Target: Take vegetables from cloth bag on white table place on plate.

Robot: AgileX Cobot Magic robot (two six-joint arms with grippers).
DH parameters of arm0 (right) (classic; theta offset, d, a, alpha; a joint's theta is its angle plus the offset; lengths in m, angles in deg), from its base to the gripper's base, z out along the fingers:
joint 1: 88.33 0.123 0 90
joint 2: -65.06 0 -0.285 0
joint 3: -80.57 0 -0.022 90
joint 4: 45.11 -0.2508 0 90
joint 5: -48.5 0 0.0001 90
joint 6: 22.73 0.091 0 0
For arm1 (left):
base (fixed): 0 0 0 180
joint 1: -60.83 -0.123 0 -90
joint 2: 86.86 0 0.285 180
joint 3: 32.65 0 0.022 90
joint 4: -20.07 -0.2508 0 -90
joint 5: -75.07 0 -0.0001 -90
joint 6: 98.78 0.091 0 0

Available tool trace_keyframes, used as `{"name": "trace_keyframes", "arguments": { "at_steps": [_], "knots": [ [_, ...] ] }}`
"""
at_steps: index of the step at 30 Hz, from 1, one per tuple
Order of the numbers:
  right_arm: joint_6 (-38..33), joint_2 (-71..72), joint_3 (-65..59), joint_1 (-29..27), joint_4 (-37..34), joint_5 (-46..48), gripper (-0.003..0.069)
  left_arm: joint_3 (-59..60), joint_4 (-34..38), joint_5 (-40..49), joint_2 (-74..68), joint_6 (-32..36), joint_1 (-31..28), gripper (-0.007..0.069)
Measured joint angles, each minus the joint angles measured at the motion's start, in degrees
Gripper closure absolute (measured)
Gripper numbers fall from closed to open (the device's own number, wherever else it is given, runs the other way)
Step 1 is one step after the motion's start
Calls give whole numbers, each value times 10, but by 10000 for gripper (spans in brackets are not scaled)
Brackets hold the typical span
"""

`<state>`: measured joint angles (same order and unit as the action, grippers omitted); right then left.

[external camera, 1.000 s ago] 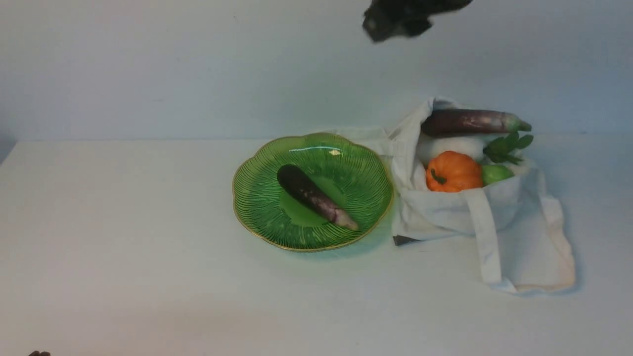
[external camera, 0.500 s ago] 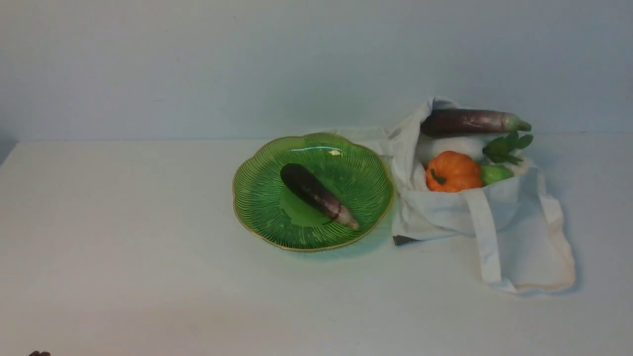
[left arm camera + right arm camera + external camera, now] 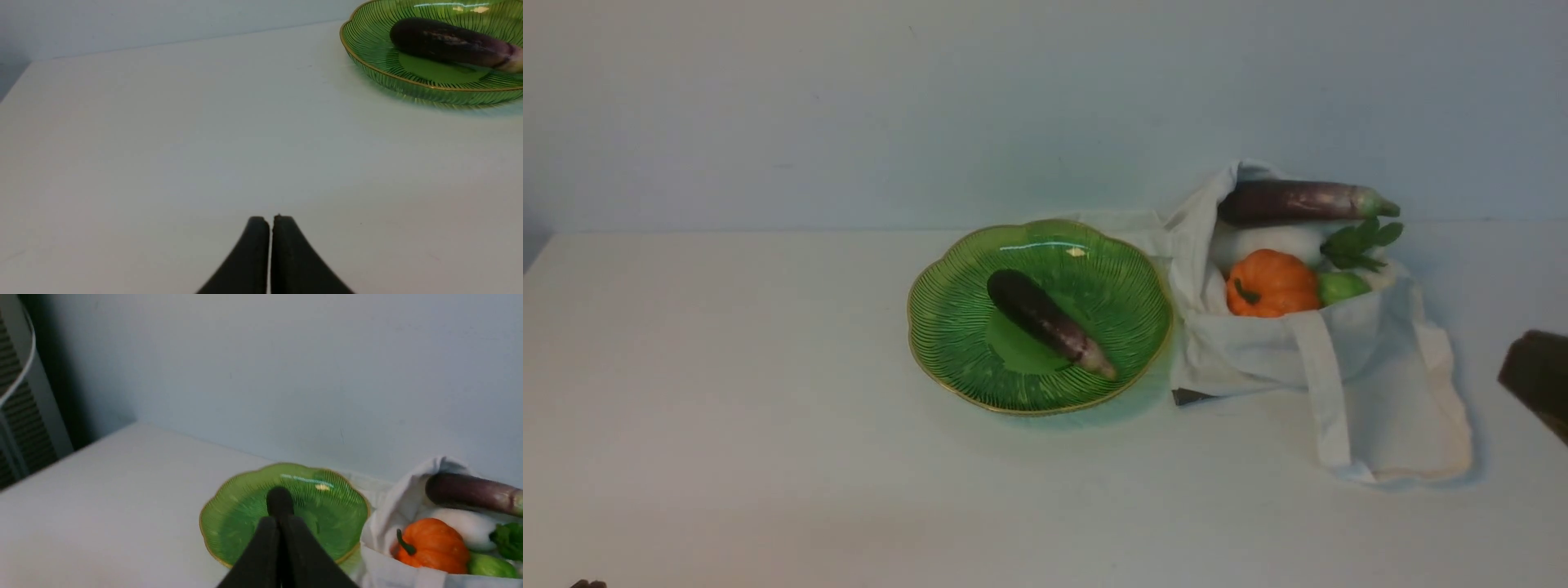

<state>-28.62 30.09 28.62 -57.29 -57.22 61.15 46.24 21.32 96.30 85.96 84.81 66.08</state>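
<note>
One dark purple eggplant [image 3: 1049,322] lies slantwise on the green scalloped plate [image 3: 956,327]. To its right the cloth bag [image 3: 1339,359] slumps open on the white table [image 3: 727,408]. In the bag are a second eggplant [image 3: 1298,202], an orange pumpkin [image 3: 1272,283], a small green round one [image 3: 1342,287] and leafy greens [image 3: 1357,242]. My right gripper [image 3: 280,518] is shut and empty, hanging above the table and facing the plate [image 3: 237,510] and the pumpkin [image 3: 431,545]. My left gripper [image 3: 269,218] is shut and empty, low over bare table left of the plate [image 3: 367,41].
A white rounded vegetable [image 3: 1274,241] lies in the bag under the upper eggplant. A dark part of my right arm [image 3: 1539,380] shows at the right edge, beside the bag. The bag's strap and flap [image 3: 1327,408] trail toward the table's front. A wall stands close behind.
The dark right arm left the top of the front view and now shows at the right edge. The eggplant on the plate rolled slightly to the right and settled.
</note>
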Motion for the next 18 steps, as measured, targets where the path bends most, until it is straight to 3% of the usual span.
{"name": "trace_keyframes", "arguments": {
  "at_steps": [6, 18],
  "knots": [
    [0, 3, -75, 0, -30, -150, 673, 0, 0, 0, 0, 0, 0, 629],
    [0, 3, -109, 0, -30, -130, 673, 0, 0, 0, 0, 0, 0, 629]
  ]
}}
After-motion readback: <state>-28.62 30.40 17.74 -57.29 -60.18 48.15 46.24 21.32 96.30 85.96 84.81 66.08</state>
